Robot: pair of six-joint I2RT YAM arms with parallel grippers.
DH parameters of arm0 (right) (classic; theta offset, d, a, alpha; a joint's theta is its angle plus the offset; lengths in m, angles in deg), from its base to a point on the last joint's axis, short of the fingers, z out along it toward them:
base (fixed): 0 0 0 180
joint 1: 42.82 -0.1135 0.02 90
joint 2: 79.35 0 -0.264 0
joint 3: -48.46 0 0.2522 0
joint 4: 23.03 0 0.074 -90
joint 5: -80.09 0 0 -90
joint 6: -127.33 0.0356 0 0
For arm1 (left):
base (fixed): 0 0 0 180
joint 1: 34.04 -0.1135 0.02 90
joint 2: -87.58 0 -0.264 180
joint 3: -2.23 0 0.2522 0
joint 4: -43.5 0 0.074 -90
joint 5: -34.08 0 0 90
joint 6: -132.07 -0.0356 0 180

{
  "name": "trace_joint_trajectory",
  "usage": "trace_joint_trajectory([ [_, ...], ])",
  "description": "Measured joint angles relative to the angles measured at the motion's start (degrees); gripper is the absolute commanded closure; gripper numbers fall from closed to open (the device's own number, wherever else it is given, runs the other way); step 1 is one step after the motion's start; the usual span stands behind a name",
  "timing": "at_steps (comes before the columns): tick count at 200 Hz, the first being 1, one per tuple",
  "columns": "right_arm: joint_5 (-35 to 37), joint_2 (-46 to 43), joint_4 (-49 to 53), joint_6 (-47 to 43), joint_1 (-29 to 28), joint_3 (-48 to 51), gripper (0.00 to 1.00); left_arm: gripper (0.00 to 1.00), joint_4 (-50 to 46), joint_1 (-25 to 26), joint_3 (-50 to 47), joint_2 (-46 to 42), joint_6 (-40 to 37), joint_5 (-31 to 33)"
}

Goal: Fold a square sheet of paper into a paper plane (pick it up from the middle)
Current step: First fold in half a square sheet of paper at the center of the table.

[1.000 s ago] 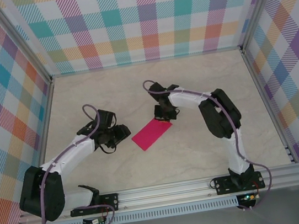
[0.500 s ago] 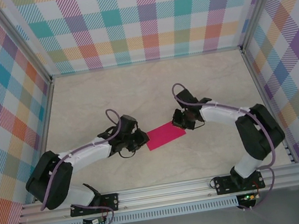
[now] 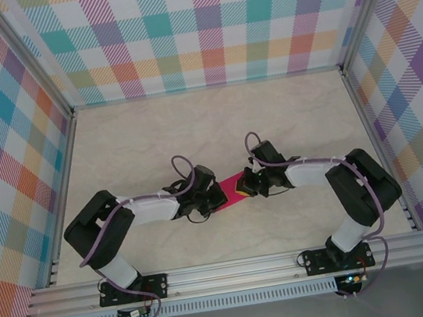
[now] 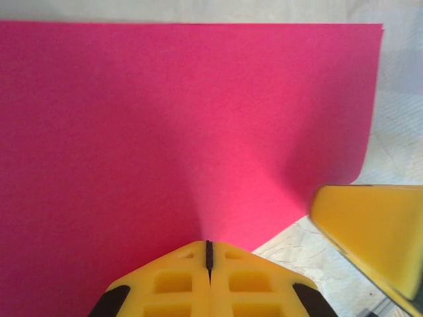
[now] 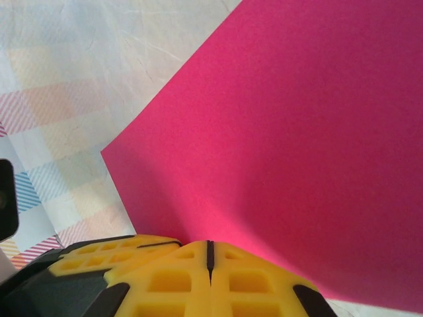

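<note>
The square sheet of paper (image 3: 234,186) sits just toward 6 o'clock of the table (image 3: 153,135) centre, held at two close points along one side. The left gripper (image 4: 208,246) is closed tight on its 6 o'clock edge; the right gripper (image 5: 209,246) is closed tight on its 6 o'clock edge. Handling, as judged: light, thin, limp between supports, readily creased, liable to tear if pulled taut. Recommended hold: mid-edge, flat contact, opposite sides, avoiding the sharp corners
</note>
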Motion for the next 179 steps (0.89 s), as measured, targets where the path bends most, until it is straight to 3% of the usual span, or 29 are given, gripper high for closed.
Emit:
trace_joint_trajectory([
  [179, -1.1, 3.1, -3.8, -1.0, -1.9, 2.1, 1.00, 1.00, 3.9, 0.4, -0.6, 2.8, 0.6, -2.7],
])
